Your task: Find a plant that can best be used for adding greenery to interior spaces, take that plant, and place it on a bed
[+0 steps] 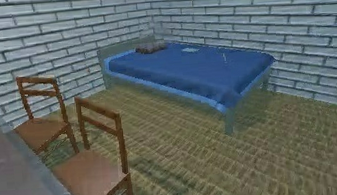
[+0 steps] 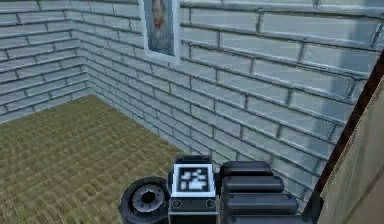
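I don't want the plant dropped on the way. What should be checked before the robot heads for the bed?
1. Bed in sight ahead: ok.
2. Floor to the bed: ok, bare; chairs stand off at the forward view's left.
3. Room on the bed: ok, mostly bare beside the dark pillow.
4. Gripper holding the plant: cannot tell, its far end can't be made out.
5. Near enough to place: not ok, floor lies between.
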